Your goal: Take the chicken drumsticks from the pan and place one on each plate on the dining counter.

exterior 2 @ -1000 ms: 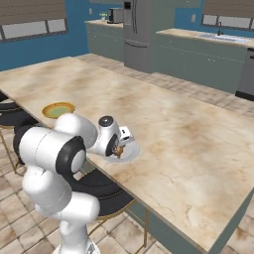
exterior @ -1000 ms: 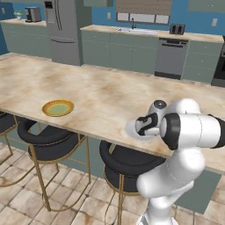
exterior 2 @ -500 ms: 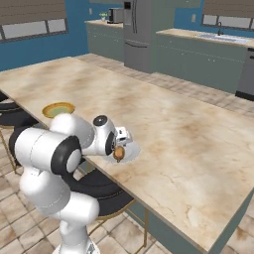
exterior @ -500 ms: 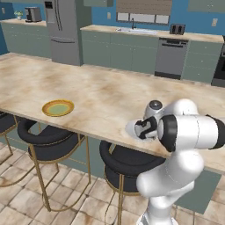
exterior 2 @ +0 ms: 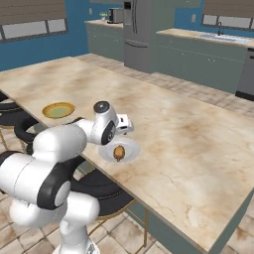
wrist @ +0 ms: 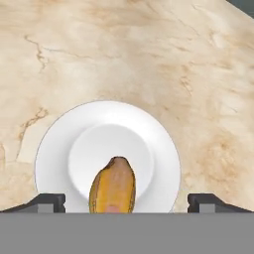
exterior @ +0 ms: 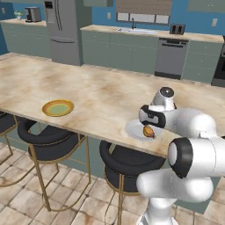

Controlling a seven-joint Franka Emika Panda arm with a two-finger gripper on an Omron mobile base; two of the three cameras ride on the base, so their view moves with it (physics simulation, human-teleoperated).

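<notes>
I'm looking straight down the hand camera at the pale plate [wrist: 106, 156], and there's a chicken drumstick [wrist: 113, 186] lying on it, fat end toward me, narrow end reaching the plate's middle. My tool [wrist: 126, 202] is spread wide: one finger tip shows at the lower left, the other [wrist: 211, 202] at the lower right, and the drumstick sits in the gap between them, touching neither as far as I can see. I read that as a delivery made, piece resting on the plate under its own weight.

From the left base camera the drumstick [exterior: 148, 131] lies on the white plate [exterior: 134, 131] near the desk's [exterior: 88, 88] front edge, just below the tool [exterior: 149, 119] (the wrist hides the tips here, so I can't judge the clearance). The right base camera agrees: drumstick [exterior 2: 118, 152] on plate [exterior 2: 130, 148], tool [exterior 2: 120, 130] just above and beside it.

The yellow plate [exterior: 57, 107] sits well apart along the same edge, bare (sensible, since each plate gets one piece). I judge half the job remains: lift away, fetch the second drumstick, bring it there.
</notes>
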